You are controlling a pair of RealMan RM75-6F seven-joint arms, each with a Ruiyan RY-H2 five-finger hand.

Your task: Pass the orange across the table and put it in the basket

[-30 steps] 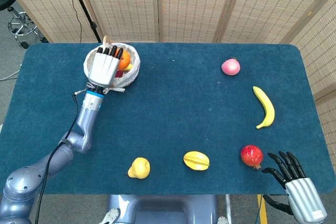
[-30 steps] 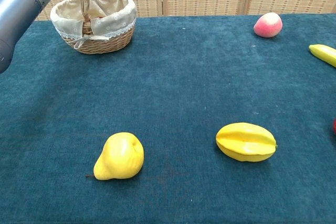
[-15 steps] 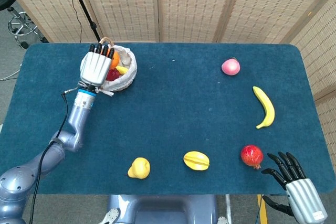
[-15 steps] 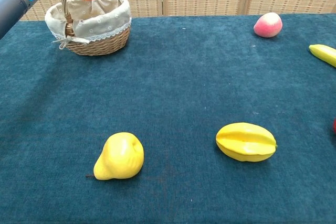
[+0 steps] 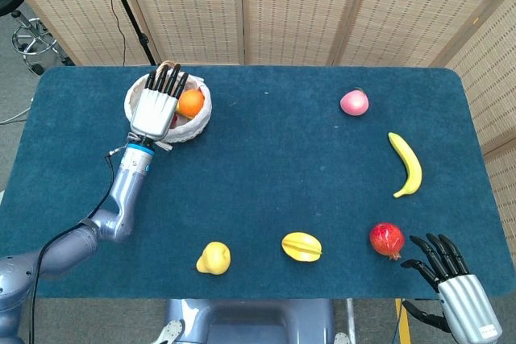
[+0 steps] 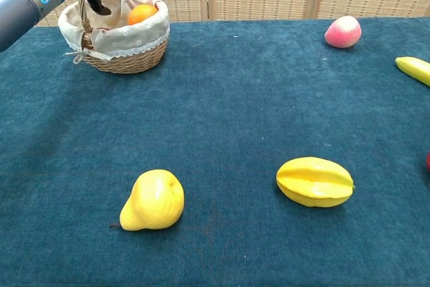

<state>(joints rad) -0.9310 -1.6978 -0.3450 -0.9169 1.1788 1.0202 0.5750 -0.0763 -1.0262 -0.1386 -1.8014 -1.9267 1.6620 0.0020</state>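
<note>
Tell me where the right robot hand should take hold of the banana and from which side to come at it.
Grip the banana at its thick middle, coming from above with the fingers across its width. It lies flat on the table, curved, with its ends tapering, so the middle probably gives the steadiest hold. Nothing crowds it; the right robot hand is nearest.

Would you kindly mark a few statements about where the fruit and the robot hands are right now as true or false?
1. The orange lies inside the basket. True.
2. The left robot hand grips the orange. False: its fingers are spread over the basket, and the orange sits beside them.
3. The right robot hand holds the pomegranate. False: it is open, near the table's front corner, apart from the pomegranate.
4. The pear and the starfruit lie on the table, apart from each other. True.
5. The banana is in the basket. False: it lies on the table, between the peach and the pomegranate.
</note>
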